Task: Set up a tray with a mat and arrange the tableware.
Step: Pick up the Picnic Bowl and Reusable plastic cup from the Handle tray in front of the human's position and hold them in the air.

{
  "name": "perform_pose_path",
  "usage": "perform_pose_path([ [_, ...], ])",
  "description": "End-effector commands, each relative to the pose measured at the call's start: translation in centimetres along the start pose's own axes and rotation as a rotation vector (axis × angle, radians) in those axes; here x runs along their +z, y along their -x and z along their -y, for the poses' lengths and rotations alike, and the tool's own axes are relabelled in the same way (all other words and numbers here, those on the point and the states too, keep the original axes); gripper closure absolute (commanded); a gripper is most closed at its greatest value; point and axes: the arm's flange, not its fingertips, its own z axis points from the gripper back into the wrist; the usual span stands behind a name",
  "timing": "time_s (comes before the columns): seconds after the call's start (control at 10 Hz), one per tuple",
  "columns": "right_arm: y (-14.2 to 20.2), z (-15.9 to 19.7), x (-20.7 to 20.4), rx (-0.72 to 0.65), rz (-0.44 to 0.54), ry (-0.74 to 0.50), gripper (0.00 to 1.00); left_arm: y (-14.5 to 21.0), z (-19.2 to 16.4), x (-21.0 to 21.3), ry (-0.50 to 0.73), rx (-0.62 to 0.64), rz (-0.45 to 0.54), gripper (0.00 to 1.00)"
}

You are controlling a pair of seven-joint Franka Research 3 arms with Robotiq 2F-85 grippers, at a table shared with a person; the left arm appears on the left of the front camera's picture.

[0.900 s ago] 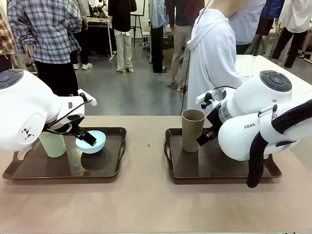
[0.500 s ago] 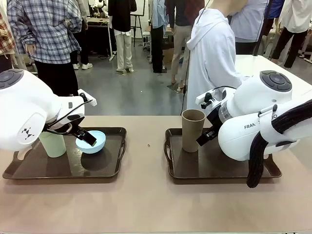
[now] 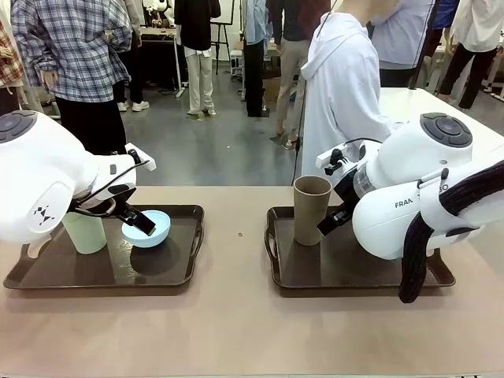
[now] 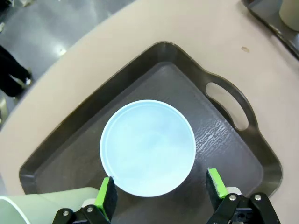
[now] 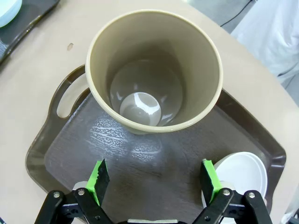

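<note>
gaping — left jaws at blue bowl [image 4: 147,147] | right jaws before tan cup [image 5: 154,70]

Left arm [image 3: 39,185] and right arm [image 3: 394,213] — glossy white, grey-capped joints; black sleeved cable [image 3: 415,248] on the right, green pads [image 4: 106,195].

Two trays: the right tray [image 3: 339,272] under the tan cup [image 3: 309,211], and the left tray [image 3: 71,269] well to that cup's left. Two cups: the tan cup and a green cup [image 3: 85,232] far to its left. Two bowls: a white bowl [image 5: 243,175] near the tan cup, and a blue bowl [image 3: 157,230] well to its left.
</note>
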Motion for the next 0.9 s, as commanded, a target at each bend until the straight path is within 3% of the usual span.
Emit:
perform_pose_path([
  [0.0, 0.00, -0.01, 0.00, 0.000, 0.000, 0.000, 0.00, 0.01, -0.03, 0.00, 0.000, 0.001, 0.000, 0.00],
  [0.8, 0.00, -0.01, 0.00, 0.000, 0.000, 0.000, 0.00, 0.01, -0.03, 0.00, 0.000, 0.001, 0.000, 0.00],
])
